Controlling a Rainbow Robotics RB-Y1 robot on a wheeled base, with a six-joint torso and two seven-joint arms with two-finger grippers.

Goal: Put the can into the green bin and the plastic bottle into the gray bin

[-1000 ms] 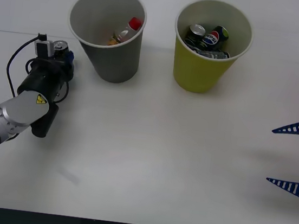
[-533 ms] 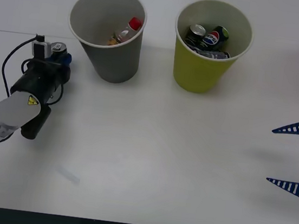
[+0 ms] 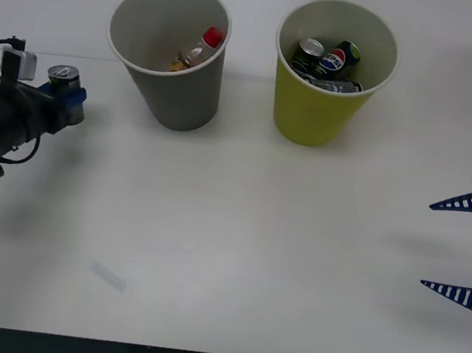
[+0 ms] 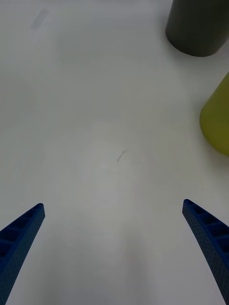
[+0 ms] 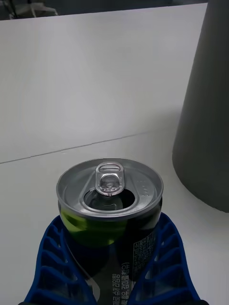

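Though gripped, can [image 5: 109, 209] upright, opened.

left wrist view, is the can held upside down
No, the can stands upright between the left gripper's blue ribbed jaws, its silver top and pull tab facing up, beside the gray bin.

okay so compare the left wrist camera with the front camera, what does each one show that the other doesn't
Left wrist view alone: the can's opened mouth and pull tab, and both blue fingers wrapped around its body.

Front view alone: the plastic bottle inside the gray bin, several cans inside the green bin, and the right gripper, open, hanging idle at the table's right edge.

Both: the left gripper holding the can upright, beside the gray bin.
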